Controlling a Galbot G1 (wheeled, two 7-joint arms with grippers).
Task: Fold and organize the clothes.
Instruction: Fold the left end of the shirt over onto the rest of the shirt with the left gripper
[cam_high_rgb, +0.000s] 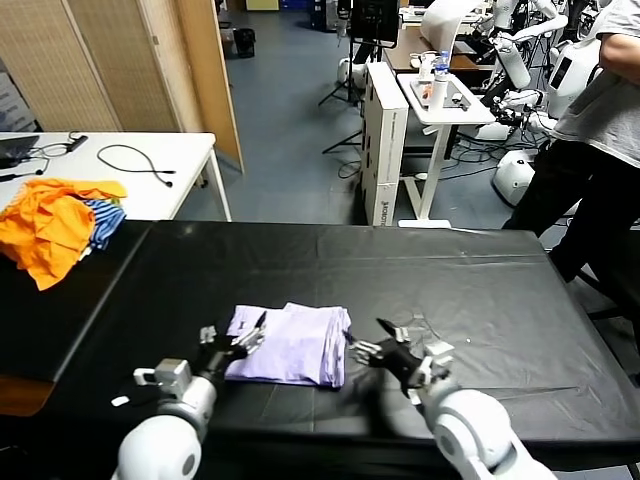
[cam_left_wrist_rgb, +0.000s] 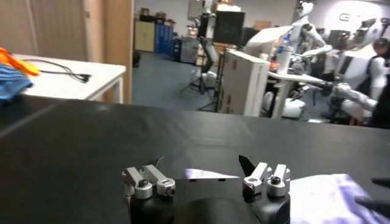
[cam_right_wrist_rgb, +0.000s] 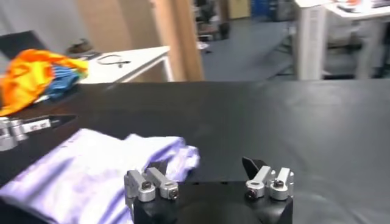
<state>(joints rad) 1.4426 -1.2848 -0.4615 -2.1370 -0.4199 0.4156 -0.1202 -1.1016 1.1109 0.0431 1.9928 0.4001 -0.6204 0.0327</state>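
Head view: the person (cam_high_rgb: 600, 130) at the right edge is being cut off above the shoulders, and the orange garments (cam_high_rgb: 50, 225) are running off the left edge. Left wrist view: the folded lavender T-shirt (cam_left_wrist_rgb: 332, 198) is showing only one corner (the rest is lying beyond the frame), while a blur is softening the background robots (cam_left_wrist_rgb: 317, 36). Right wrist view: the T-shirt's printed graphic is not showing, and the bottom edge is clipping the shirt.
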